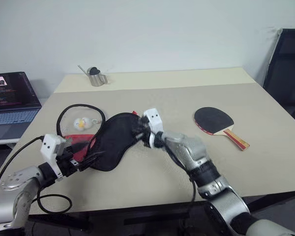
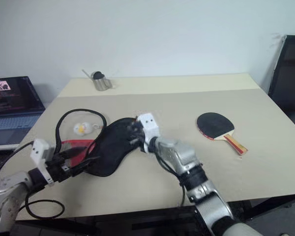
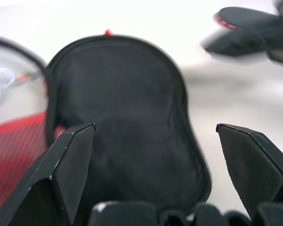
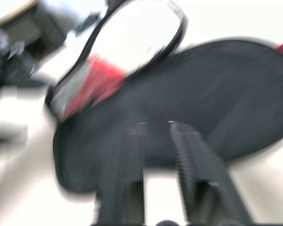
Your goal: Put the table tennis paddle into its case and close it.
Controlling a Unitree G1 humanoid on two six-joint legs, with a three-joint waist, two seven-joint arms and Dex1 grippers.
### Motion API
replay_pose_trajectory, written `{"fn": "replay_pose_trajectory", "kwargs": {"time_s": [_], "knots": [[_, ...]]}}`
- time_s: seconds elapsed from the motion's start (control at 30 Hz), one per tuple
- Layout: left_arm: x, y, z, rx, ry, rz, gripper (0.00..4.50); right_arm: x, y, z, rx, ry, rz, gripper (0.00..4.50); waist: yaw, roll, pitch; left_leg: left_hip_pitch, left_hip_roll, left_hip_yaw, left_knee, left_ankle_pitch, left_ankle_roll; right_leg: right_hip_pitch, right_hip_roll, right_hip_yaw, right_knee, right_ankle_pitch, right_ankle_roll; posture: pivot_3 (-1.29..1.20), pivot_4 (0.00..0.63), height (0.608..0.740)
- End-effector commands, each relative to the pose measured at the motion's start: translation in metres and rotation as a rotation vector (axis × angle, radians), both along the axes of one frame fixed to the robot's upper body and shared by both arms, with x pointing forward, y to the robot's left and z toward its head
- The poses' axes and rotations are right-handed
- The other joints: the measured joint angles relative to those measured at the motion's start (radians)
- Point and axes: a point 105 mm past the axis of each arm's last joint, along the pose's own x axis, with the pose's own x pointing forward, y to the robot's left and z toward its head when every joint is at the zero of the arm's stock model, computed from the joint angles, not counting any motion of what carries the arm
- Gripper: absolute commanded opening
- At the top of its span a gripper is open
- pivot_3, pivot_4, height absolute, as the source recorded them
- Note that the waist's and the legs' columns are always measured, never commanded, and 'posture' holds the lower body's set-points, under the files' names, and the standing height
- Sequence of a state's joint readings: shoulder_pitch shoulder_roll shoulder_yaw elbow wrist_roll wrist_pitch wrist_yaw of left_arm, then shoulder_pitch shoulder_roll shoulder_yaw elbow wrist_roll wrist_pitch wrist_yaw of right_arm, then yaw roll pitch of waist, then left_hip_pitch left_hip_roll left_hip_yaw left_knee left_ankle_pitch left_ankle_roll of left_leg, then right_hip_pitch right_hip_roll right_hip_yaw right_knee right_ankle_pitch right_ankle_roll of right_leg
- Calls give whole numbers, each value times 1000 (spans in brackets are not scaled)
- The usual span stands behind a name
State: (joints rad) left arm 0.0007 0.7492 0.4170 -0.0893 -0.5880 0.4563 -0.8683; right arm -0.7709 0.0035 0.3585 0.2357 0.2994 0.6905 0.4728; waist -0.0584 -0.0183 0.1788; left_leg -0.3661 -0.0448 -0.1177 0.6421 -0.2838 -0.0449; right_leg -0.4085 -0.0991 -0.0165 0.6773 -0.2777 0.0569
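The case (image 1: 113, 140) lies left of the table's middle, its black half up and a red mesh part (image 1: 81, 147) showing at its left. The table tennis paddle (image 1: 216, 122) rests black face up to the right, apart from the case, handle toward the table's near right. My left gripper (image 1: 88, 153) is open at the case's near-left end; in the left wrist view its fingers (image 3: 70, 165) stand wide with the black fabric (image 3: 127, 117) ahead of them. My right gripper (image 1: 139, 132) hovers at the case's right edge, open by a narrow gap, nothing seen between its fingers (image 4: 132, 150).
A small white-yellow plush charm (image 1: 82, 123) lies just behind the case. A metal cup (image 1: 96, 77) stands at the back left. A laptop (image 1: 12, 101) sits beyond the table's left edge, a black chair (image 1: 287, 64) at the right.
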Motion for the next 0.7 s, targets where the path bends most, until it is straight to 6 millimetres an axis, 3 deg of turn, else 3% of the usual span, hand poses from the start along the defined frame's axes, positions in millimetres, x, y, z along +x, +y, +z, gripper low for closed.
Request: {"fn": "replay_pose_trajectory", "kwargs": {"time_s": [0.03,0.1,0.3,0.5,0.7], "knots": [[0,6,19,-2,-70,32,4500,-15,13,16,-1,-135,112,2326,1,0,0,0,1,1,1,0,0,0,1,0,1,0,0,0,150,740],[1,11,20,-6,-73,57,4500,-16,16,11,-21,-156,129,3009,1,0,0,1,3,3,1,0,0,0,4,0,1,1,-2,0,150,740],[4,24,24,-18,-85,110,4500,-12,28,2,-100,-254,134,3009,0,0,0,2,4,5,1,0,-1,-2,10,2,1,3,-5,0,150,740],[5,34,28,-17,-90,139,4500,2,34,-19,-103,-3,1,3009,2,-2,0,2,5,6,1,-1,-2,-3,11,3,1,4,-6,0,150,740],[6,37,29,-4,-83,136,4500,1,38,-24,-96,84,-20,3009,5,-3,-1,2,5,6,1,-2,-3,-3,10,3,0,4,-6,0,150,740]]}}
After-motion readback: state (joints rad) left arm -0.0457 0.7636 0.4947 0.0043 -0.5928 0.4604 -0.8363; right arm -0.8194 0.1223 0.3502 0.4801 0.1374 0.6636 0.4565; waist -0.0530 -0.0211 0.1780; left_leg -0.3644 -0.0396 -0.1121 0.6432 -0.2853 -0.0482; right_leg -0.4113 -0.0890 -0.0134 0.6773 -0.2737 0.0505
